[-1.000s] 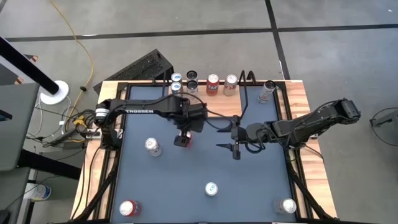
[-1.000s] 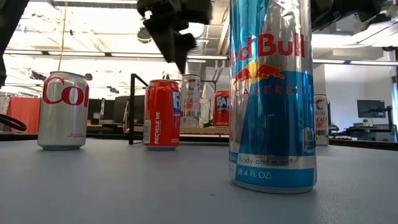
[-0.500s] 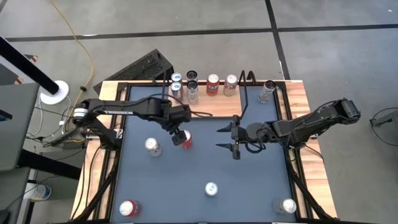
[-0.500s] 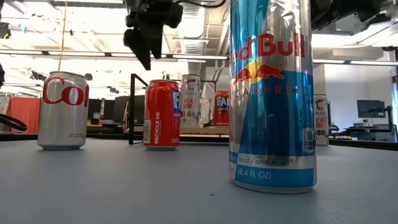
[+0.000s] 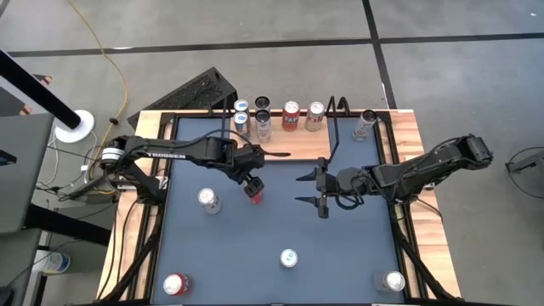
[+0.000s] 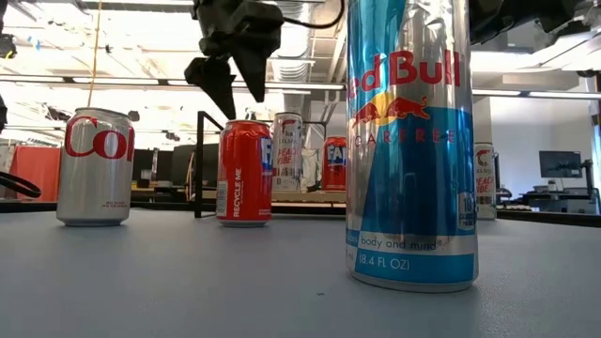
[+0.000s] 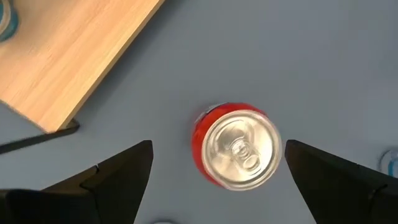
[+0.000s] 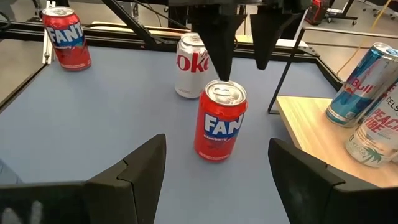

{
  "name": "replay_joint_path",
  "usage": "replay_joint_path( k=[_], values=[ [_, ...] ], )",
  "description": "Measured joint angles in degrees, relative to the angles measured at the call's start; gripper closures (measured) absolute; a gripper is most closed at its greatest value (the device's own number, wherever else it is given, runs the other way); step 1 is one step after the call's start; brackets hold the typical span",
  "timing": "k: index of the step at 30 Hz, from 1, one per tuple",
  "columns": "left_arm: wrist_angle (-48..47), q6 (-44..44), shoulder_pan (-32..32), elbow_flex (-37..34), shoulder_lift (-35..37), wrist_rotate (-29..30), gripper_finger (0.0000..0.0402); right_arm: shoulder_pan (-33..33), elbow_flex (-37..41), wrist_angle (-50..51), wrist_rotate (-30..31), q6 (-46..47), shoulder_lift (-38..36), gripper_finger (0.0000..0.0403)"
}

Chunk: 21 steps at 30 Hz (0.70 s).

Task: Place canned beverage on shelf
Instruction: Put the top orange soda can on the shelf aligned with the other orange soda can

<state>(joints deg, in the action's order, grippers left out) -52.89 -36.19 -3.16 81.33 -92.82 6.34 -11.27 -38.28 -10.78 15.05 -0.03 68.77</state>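
My low camera has a tall blue-and-silver can (image 6: 410, 141) right up close: "Red Bull", "SUGARFREE", "8.4 FL OZ". The red can (image 6: 244, 172) next to it says "RECYCLE ME"; in my right wrist camera its front (image 8: 221, 121) reads "FAN". Further that side, a silver can (image 6: 94, 167) shows red "Co". Behind the red one, another can (image 6: 288, 152) reads "PEACH".

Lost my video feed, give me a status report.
Left tool open, hovering over the red can. Right tool open, waiting mid-table. Shelf has cans, space at front. Nothing in the way.
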Motion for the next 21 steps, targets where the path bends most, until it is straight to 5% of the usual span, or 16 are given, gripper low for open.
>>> replay_joint_path(
  k=[21],
  values=[
    [3.53,-12.76,5.46,-0.03,-6.58,11.43,0.0047,-1.58,0.00,6.24,-6.27,-1.61,0.00,0.0132]
  ],
)
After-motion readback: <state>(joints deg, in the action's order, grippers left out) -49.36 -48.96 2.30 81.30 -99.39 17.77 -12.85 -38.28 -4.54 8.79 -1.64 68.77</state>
